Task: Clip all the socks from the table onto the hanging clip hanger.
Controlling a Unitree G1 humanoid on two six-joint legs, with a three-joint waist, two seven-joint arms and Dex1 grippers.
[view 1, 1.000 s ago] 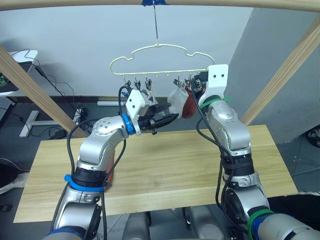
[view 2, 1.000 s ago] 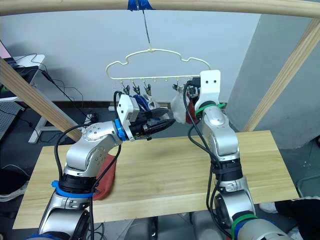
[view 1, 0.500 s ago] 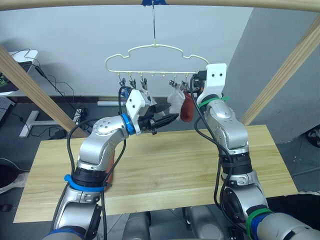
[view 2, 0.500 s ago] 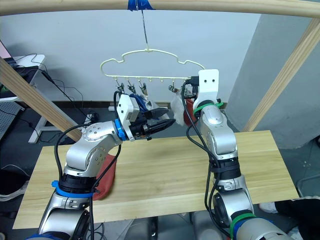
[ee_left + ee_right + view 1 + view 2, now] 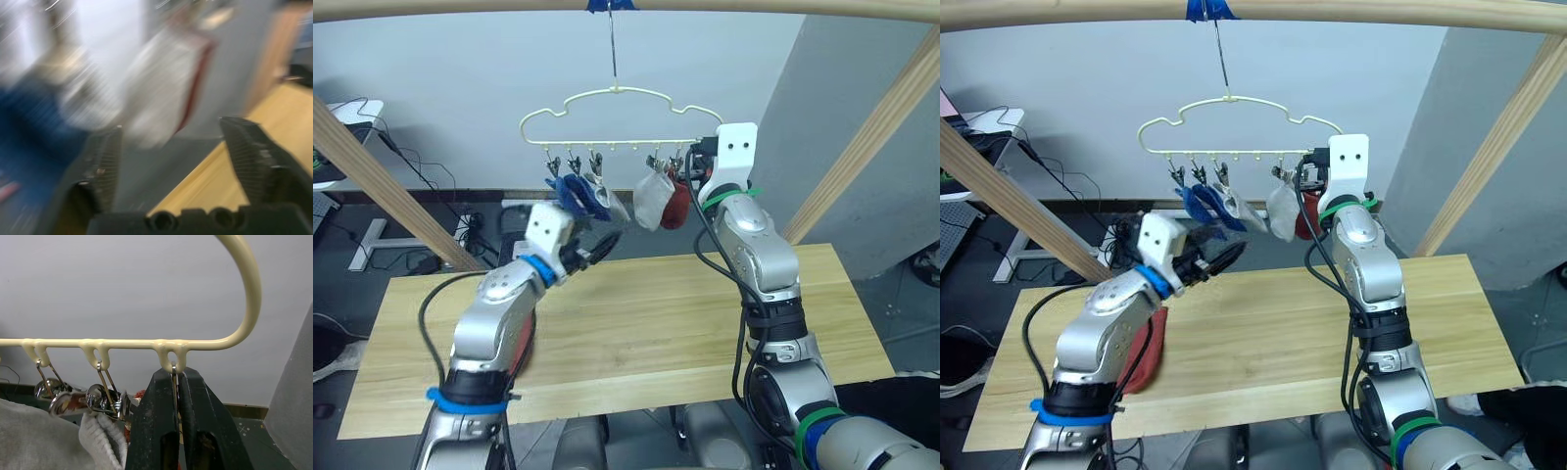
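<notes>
One red sock (image 5: 1149, 345) lies on the table (image 5: 646, 323), half hidden behind my left arm. My left gripper (image 5: 171, 147) is spread wide and holds nothing; its view is blurry. Farther back, my right gripper (image 5: 175, 391) pinches the end clip (image 5: 173, 374) of the clip hanger (image 5: 617, 117). Blue socks (image 5: 576, 194), grey socks (image 5: 651, 201) and a red sock (image 5: 677, 206) hang there.

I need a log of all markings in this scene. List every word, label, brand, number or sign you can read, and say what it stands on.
No readable text: the clip hanger, the hanging socks, the table, and both arms' white camera mounts, beside the left gripper and right gripper, carry no legible words, numbers or signs.
</notes>
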